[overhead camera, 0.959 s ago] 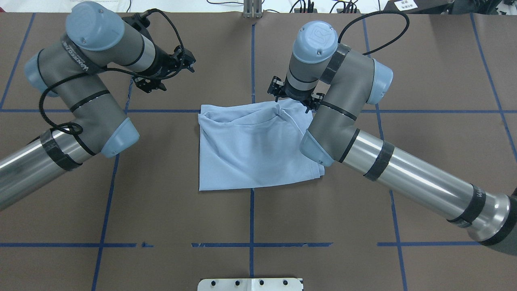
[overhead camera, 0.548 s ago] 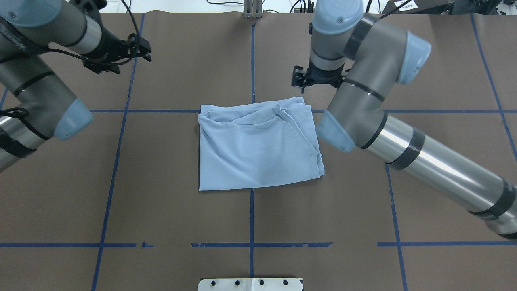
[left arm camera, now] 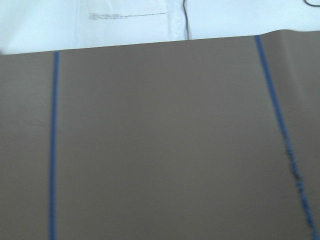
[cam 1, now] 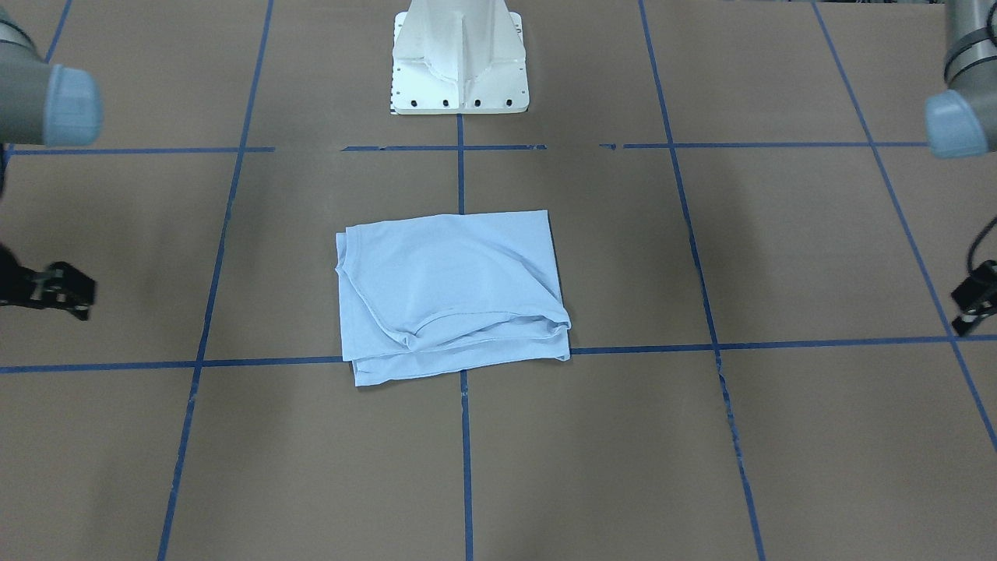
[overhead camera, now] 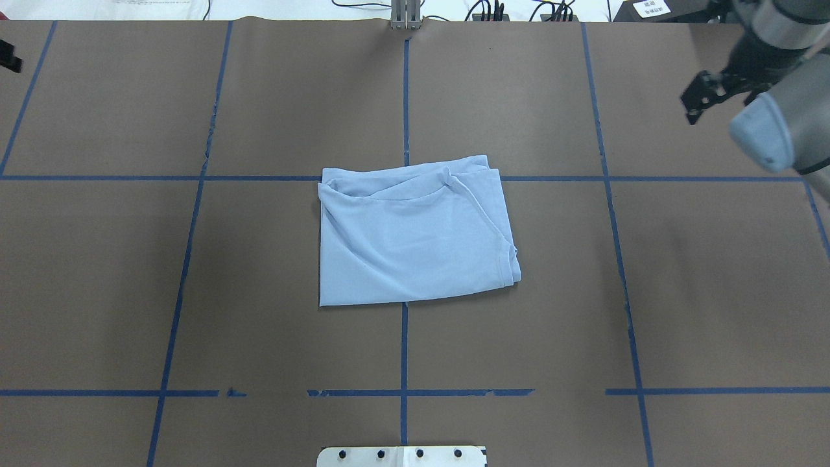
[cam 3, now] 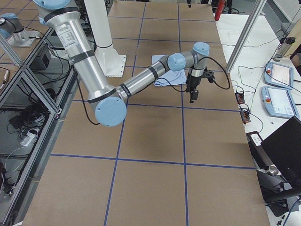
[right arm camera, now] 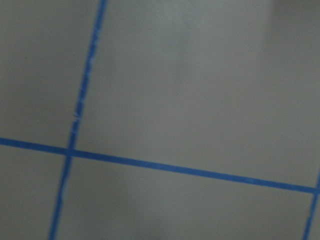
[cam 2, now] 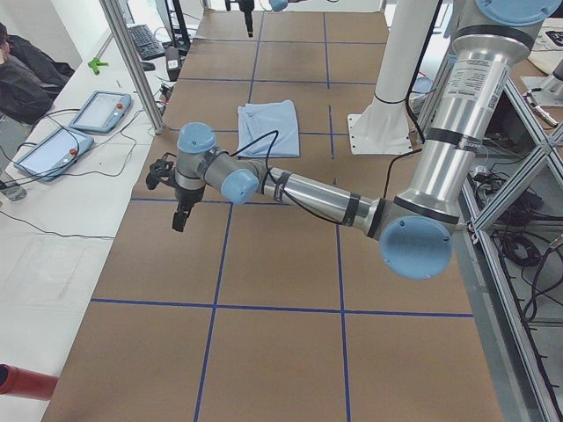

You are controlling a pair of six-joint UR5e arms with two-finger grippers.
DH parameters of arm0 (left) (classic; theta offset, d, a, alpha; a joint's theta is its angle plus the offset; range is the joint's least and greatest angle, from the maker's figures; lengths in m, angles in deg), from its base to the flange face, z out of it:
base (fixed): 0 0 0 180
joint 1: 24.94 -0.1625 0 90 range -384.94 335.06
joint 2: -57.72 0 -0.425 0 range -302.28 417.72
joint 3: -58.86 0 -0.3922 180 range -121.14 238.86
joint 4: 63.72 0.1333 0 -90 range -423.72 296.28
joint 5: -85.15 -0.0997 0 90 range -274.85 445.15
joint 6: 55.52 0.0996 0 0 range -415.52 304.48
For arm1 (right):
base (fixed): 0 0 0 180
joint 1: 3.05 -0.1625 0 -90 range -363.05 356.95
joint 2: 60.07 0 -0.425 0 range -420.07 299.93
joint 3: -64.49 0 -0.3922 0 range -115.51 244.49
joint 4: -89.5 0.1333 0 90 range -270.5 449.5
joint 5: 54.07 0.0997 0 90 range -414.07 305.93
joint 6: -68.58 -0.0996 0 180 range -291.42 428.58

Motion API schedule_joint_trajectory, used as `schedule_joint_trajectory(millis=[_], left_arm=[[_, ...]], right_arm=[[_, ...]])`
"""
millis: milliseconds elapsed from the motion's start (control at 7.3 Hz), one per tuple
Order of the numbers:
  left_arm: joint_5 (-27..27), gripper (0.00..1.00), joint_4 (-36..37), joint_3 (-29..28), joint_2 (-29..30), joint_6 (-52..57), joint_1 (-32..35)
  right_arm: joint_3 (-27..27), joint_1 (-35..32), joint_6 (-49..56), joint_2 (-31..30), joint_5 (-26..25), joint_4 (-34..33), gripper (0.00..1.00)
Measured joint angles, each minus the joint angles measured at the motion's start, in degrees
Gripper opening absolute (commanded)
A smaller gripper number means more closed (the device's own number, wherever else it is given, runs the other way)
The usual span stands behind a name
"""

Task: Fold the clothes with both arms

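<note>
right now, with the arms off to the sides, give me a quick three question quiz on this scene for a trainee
1. True or false: the T-shirt lies folded on the table, and neither arm touches it.
2. In the overhead view, the right arm's fingers are: A over the shirt; B toward the far right corner, clear of the shirt; C at the near left corner.
3. Fill in: the grid lines on the table are ___.
Key: 1 true; 2 B; 3 blue.
</note>
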Motion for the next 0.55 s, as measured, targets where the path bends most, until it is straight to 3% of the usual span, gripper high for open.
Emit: schedule_joint_trajectory(millis=[274, 548], left_arm=[[3.9, 1.0, 1.4, -0.1, -6.9, 20.7, 8.3], [3.9, 1.0, 1.2, 1.8, -14.6, 28.7, 11.2]], right_arm=[[-0.4, -9.2, 13.3, -10.7, 6.3, 2.6, 1.0], [-0.1, -13.2, 16.2, -15.8, 9.4, 4.7, 1.0]])
